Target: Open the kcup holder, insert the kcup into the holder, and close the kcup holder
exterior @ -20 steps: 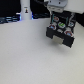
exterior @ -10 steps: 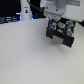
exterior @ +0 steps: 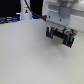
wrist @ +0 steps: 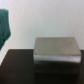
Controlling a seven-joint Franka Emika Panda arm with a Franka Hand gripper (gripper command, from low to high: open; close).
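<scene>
Holder (exterior: 60, 35) at two o'clock — rigid, boxy, likely heavy; take the drawer front. Gripper (exterior: 59, 21) above it — jaw state indiscernible. Kcup unseen.

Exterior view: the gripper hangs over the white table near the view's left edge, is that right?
Not quite. In the exterior view the gripper hangs over the white table near the view's right edge, towards the top, not the left. The picture is too blurred to tell whether it is open or shut.
</scene>
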